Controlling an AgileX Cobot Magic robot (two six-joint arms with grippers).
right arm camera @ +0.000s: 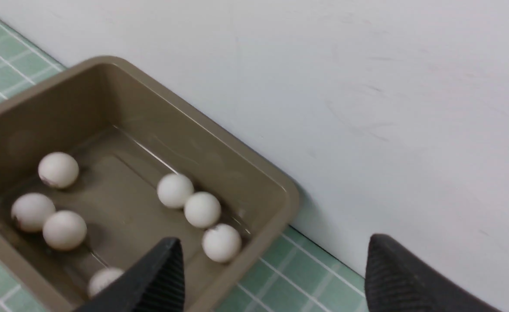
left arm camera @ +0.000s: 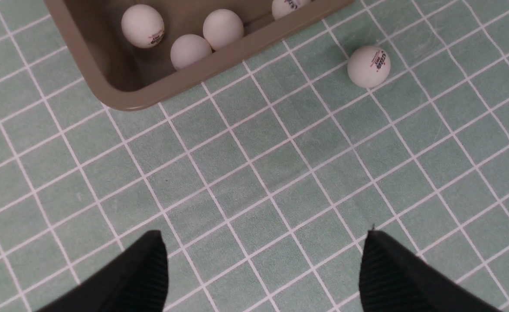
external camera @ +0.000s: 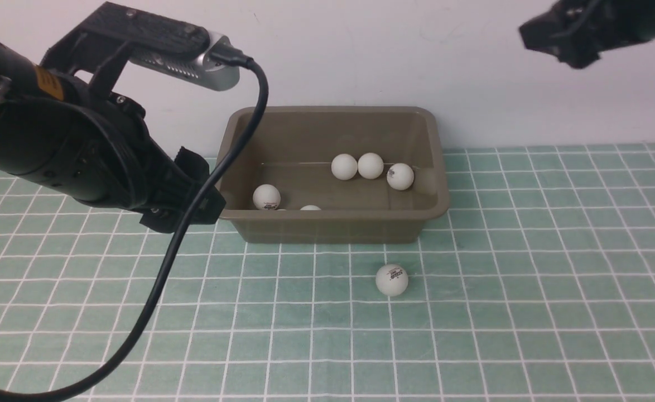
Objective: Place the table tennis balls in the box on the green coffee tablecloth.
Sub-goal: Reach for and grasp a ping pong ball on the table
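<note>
Left hand [left arm camera: 263, 271]: fingers spread wide, nothing between them, hovers over bare green coffee tablecloth [external camera: 528, 290] in front of the box's left corner. Right hand [right arm camera: 276, 281]: also spread wide, empty, raised high by the white wall [external camera: 472, 67] beyond the box's right end. The box [external camera: 333, 226] sits on the cloth, back against the wall. Seven table tennis balls [right arm camera: 202, 209] lie inside: three in a close row toward the right end, three grouped at the left end, one by the near wall. One loose ball [external camera: 391, 280] lies on the cloth just in front of the box, printed logo showing.
</note>
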